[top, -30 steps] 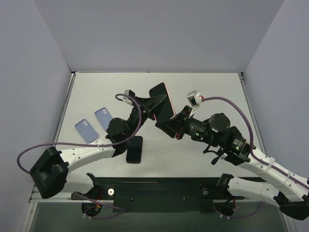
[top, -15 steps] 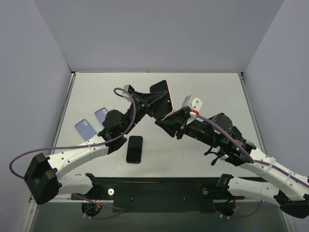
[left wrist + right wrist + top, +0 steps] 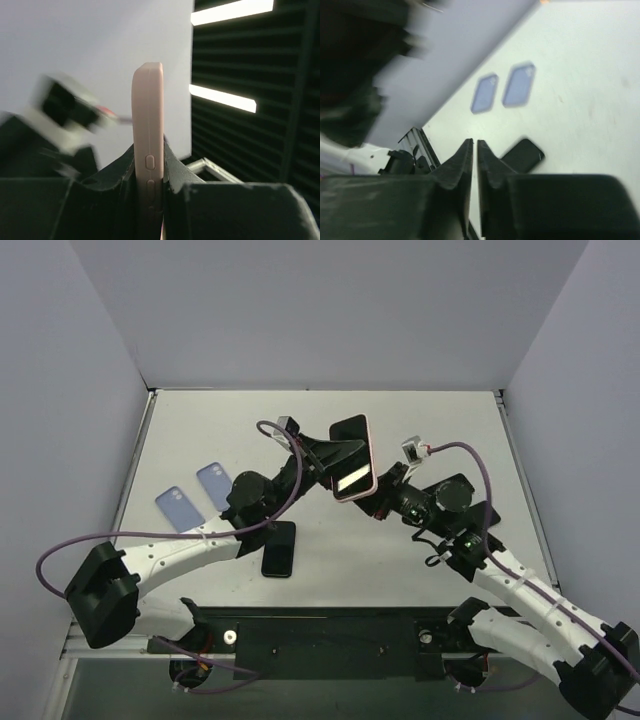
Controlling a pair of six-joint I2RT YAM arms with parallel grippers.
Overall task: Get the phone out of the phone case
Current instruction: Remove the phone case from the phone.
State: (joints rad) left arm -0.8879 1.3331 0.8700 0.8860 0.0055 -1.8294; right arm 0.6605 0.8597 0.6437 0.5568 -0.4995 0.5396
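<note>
Left jaws are clamped hard on the cased phone; right jaws are pinched almost together with nothing between them.

The table (image 3: 450, 430) plays no part in the action, because all of it is up in the air. The left arm (image 3: 190, 550) has carried its load a touch up and to the right over the last second. The right arm (image 3: 520, 580) has come down a little. The left gripper (image 3: 149, 150) holds the phone (image 3: 350, 455) aloft above mid-table, and the screen has turned enough to catch a bar of light. The pink case (image 3: 148, 100) runs edge-on between the fingers, and its rim wraps the handset all the way round.

The right gripper (image 3: 474, 146) was tucked against the phone's lower end a second ago. Now it has come off and sits below the phone, not touching it.

So nothing has separated yet, and to me that looks like a reset for a fresh bite at the case lip.

Down below, a black phone (image 3: 279, 548) lies flat. Two blue cases (image 3: 178, 510) lie well to the left of it. The side buttons (image 3: 150, 161) on the pink case sit right at the left gripper's fingertip line.
</note>
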